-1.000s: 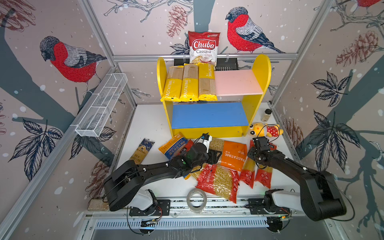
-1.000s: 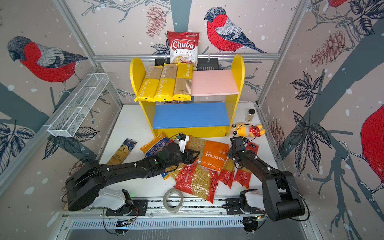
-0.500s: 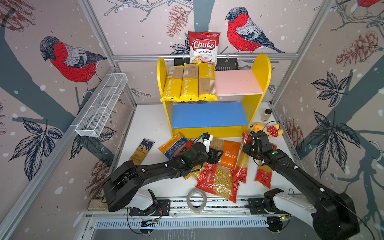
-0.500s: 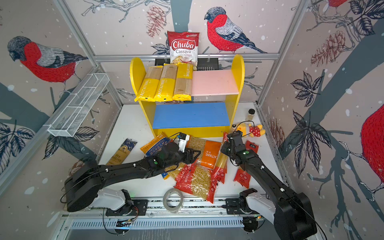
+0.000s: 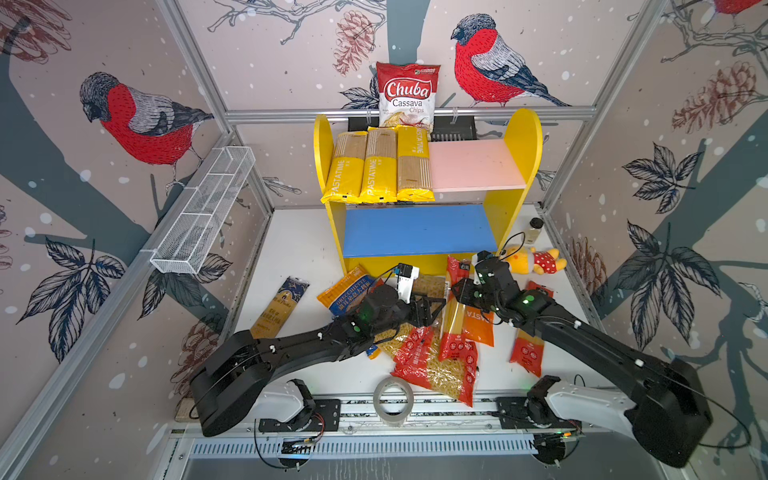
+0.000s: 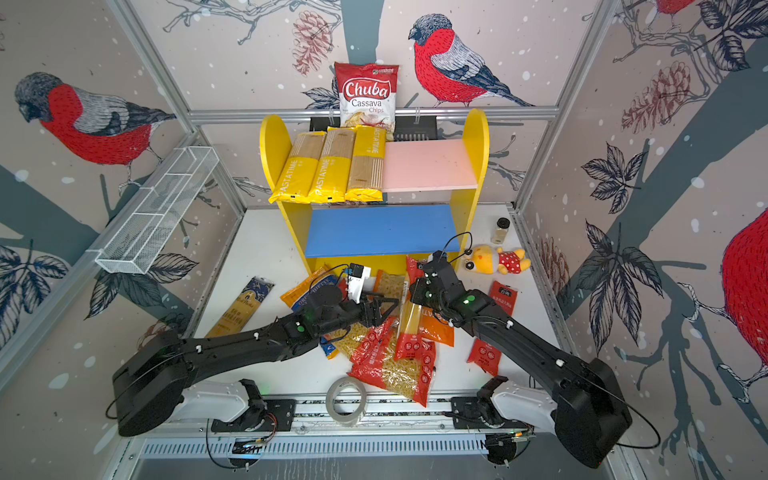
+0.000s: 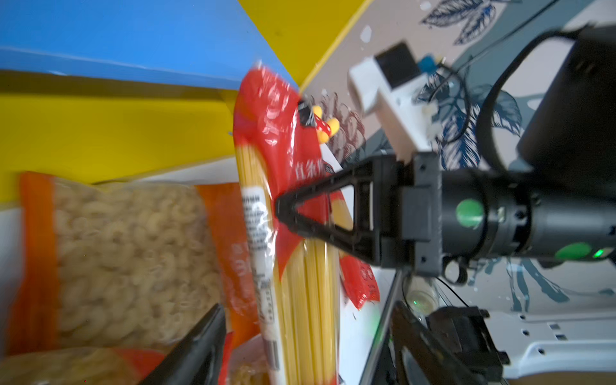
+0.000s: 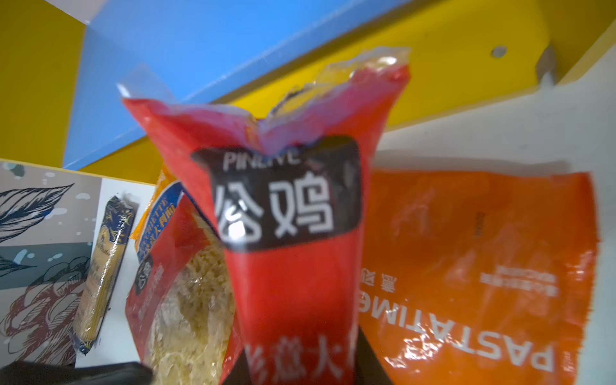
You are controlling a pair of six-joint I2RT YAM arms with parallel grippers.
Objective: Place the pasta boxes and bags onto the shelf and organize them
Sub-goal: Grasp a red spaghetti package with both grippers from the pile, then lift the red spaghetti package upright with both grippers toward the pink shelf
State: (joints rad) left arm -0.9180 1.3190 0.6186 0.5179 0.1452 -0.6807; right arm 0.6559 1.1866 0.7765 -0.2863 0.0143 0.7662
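Observation:
The shelf (image 5: 469,166) holds three yellow PASTATIME packs (image 5: 378,170) on its pink board; the blue board (image 5: 415,230) is bare. My right gripper (image 5: 459,291) is shut on a red spaghetti pack (image 5: 455,328), held above the orange bag (image 5: 480,328), in both top views. In the right wrist view the pack (image 8: 293,283) rises from the right gripper (image 8: 293,366). My left gripper (image 5: 432,309) is open beside it; in the left wrist view the pack (image 7: 300,266) passes between the fingers of the left gripper (image 7: 308,316). A red macaroni bag (image 5: 436,365), blue-orange bag (image 5: 345,291), navy-gold pack (image 5: 280,307) and another red pack (image 5: 530,345) lie on the table.
A Chuba chips bag (image 5: 407,93) stands behind the shelf. A wire basket (image 5: 203,212) hangs on the left wall. A tape roll (image 5: 392,399) lies at the front edge. A plush toy (image 5: 536,259) and small bottle (image 5: 533,230) sit right of the shelf.
My right gripper lifted the red spaghetti pack off the table and carried it left, over the orange bag, next to the left gripper. The left jaws have widened.

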